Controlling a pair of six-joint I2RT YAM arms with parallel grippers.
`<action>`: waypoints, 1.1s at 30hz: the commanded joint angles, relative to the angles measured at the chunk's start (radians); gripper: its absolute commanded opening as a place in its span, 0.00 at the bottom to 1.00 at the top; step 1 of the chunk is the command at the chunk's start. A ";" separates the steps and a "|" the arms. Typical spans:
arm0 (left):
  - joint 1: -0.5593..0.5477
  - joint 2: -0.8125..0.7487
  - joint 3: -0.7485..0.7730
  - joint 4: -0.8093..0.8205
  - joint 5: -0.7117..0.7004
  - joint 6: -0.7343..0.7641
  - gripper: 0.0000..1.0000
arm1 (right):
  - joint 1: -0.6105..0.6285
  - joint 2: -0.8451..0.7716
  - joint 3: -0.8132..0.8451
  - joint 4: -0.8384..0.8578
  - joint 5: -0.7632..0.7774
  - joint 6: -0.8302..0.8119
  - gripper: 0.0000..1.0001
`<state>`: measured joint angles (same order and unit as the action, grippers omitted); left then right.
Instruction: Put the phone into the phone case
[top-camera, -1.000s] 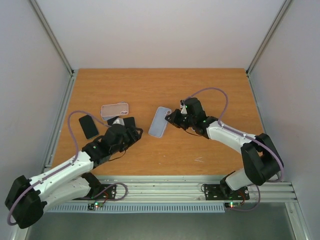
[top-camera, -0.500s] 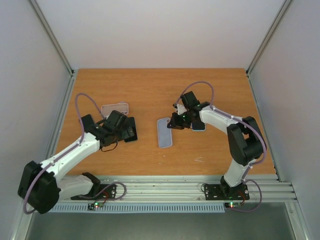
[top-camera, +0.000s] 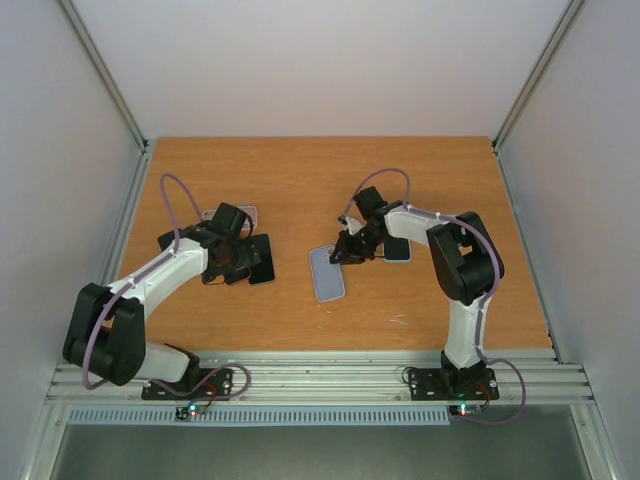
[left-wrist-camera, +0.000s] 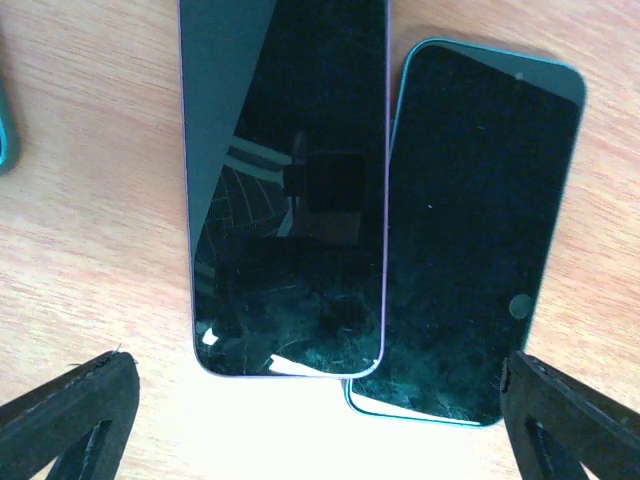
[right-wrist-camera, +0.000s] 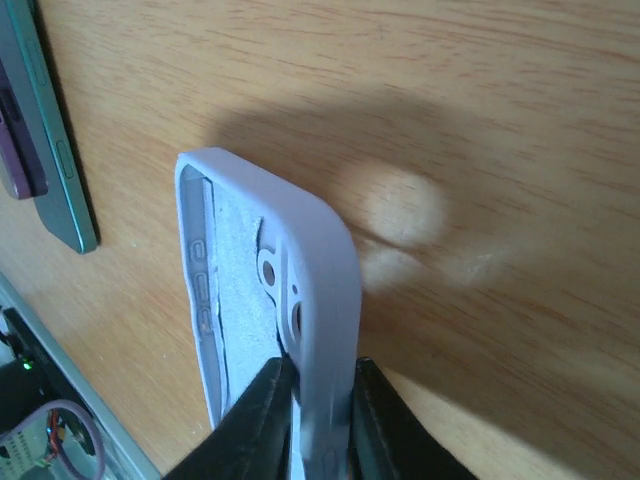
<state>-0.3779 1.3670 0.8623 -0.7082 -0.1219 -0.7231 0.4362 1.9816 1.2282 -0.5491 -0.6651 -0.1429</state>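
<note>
The left claw (left-wrist-camera: 315, 385) is released, its fingers wide apart over the surface (left-wrist-camera: 90, 250). Between them are the near ends of a purple-edged phone (left-wrist-camera: 285, 190) and a teal-edged phone (left-wrist-camera: 470, 230), which lie face up, side by side and touching. To the right, well apart from them, the right claw (right-wrist-camera: 320, 370) is clenched on the wall of the lilac phone case (right-wrist-camera: 300, 290).

The purple-rimmed phone (left-wrist-camera: 285, 180) is cropped at top.

Pale lavender phone case (right-wrist-camera: 322, 268); glossy black purple-edged phone (left-wrist-camera: 285, 190) and, seemingly, teal-edged phone (left-wrist-camera: 470, 230); orange wood-grain table (left-wrist-camera: 95, 240).
</note>
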 joint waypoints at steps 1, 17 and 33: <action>0.032 0.055 0.035 0.029 0.046 0.045 0.99 | -0.006 -0.010 0.018 0.004 0.017 -0.022 0.24; 0.195 0.240 0.096 0.092 0.205 0.091 0.99 | -0.005 -0.267 -0.140 0.044 0.154 -0.023 0.85; 0.263 0.347 0.129 0.082 0.258 0.128 0.91 | -0.005 -0.329 -0.197 0.079 0.185 -0.033 0.98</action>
<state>-0.1181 1.6886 0.9802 -0.6353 0.1055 -0.6147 0.4355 1.6844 1.0386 -0.4934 -0.4889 -0.1635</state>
